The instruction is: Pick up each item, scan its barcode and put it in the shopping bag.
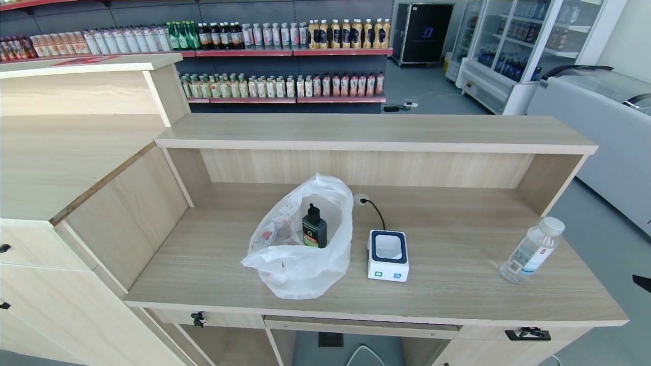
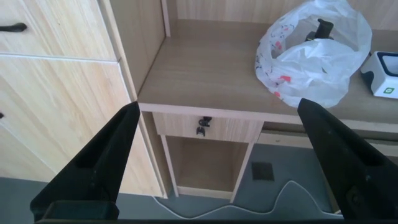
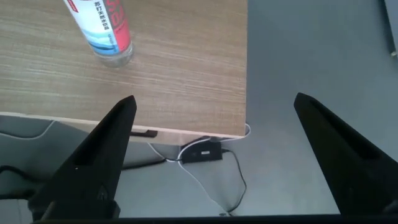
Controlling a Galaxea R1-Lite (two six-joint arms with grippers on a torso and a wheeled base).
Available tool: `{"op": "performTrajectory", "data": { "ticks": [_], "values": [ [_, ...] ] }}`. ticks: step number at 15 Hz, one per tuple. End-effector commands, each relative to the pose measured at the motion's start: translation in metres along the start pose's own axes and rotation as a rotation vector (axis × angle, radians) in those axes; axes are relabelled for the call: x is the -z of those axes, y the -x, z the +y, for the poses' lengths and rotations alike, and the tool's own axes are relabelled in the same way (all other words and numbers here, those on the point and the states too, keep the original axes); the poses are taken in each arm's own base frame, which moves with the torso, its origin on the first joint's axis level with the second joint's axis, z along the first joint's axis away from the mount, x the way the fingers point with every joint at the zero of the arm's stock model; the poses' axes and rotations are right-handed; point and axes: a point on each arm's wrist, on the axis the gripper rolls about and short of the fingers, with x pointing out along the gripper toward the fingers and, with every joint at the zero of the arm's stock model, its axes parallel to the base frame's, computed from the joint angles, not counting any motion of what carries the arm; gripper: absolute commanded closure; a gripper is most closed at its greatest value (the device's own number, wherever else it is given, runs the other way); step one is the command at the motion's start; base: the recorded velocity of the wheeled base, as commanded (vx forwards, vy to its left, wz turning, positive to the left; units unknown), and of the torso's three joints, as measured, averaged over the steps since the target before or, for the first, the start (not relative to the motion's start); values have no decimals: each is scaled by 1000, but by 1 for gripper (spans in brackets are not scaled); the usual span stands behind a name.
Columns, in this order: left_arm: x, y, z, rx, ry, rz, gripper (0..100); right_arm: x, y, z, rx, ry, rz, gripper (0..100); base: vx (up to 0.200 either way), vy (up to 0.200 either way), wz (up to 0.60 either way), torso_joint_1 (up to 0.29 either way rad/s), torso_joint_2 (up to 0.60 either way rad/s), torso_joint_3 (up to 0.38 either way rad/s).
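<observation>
Both of my grippers are empty. The left gripper [image 2: 217, 106] has its jaws spread wide and hangs off the counter's front left corner, higher than the tabletop. The right gripper [image 3: 214, 98] is just as wide apart, off the front right corner.

In the head view the water bottle [image 1: 531, 250] stands at right of centre, alone on the counter [image 1: 457, 290] and near its right end. It is not yet scanned, as far as I can judge. The scanner [image 1: 388, 254] sits mid-frame with its window facing up and its cable [image 1: 375, 209] running back to the wall. Just left of it, almost touching, is the bag [image 1: 300, 254], mouth open, with a dark bottle [image 1: 314, 229] already upright inside.

My guess is that the right arm takes the water bottle next.

Risks as I see them:
- The bottle is tall, round and clear, and close to the edge. A glancing finger on approach could topple it and let it roll off.
- A grip over the label would hide the barcode from the scanner.
- Swinging low across the counter could clip the scanner or drag its cable.
- The bag is limp. A finger catching its rim could fold the mouth shut, and a careless drop could knock the dark bottle over.
</observation>
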Motion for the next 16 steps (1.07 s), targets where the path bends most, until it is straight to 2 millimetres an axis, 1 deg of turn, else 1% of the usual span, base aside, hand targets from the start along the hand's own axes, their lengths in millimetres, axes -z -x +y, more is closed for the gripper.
{"op": "performTrajectory", "data": {
  "ticks": [1,3,5,7,12,16],
  "values": [
    [0,0,0,-1,1,0,0,14,-8,-5,-24,-20,5,0,0,0,0,0,0,0],
    [0,0,0,-2,1,0,0,18,-12,-8,-50,-19,-20,0,0,0,0,0,0,0],
    [0,0,0,-1,1,0,0,20,-21,-13,-113,-5,-73,0,0,0,0,0,0,0],
    [0,0,0,1,1,0,0,24,-33,-15,-151,10,-83,0,0,0,0,0,0,0],
    [0,0,0,-1,1,0,0,21,-67,-11,-241,35,-107,0,0,0,0,0,0,0],
    [0,0,0,1,1,0,0,20,-86,1,-346,41,-146,0,0,0,0,0,0,0]
  ]
}}
